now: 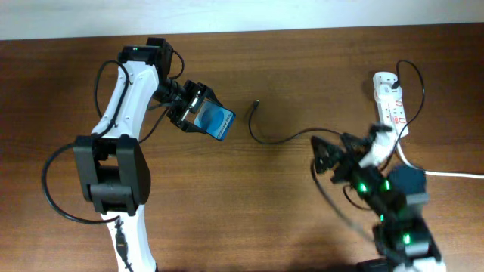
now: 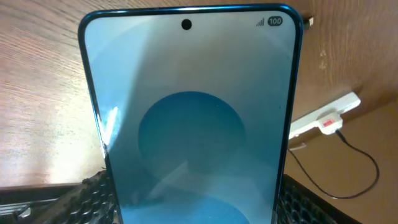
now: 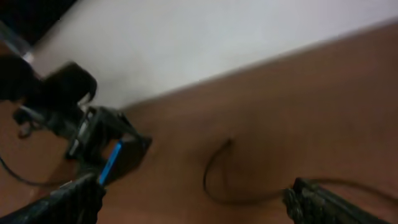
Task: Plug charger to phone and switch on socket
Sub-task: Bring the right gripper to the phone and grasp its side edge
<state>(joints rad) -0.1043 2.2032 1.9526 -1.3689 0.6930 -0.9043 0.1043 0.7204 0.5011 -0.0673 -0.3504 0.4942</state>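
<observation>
The left gripper (image 1: 198,113) is clamped on the phone (image 1: 219,122), holding it off the wooden table (image 1: 302,60) at a tilt, left of the table's middle. In the left wrist view the phone (image 2: 193,124) fills most of the picture, its blue screen with a darker circle facing the camera, and the ribbed black fingers (image 2: 93,196) press on both of its lower edges. The charger (image 1: 271,142) lies on the table between the two arms: its small plug tip points up towards the far edge, just right of the phone and apart from it, and the thin black cable curves down and then runs right towards the right gripper (image 1: 327,155). The right gripper's jaws stand wide apart and grip nothing; in the right wrist view the cable (image 3: 208,180) loops on the wood between the fingers (image 3: 317,202), its run passing close by the right-hand one, though contact cannot be told in the blur. The socket (image 1: 389,102) lies at the far right of the table, with its thick white lead (image 1: 454,174) trailing off to the right edge.
</observation>
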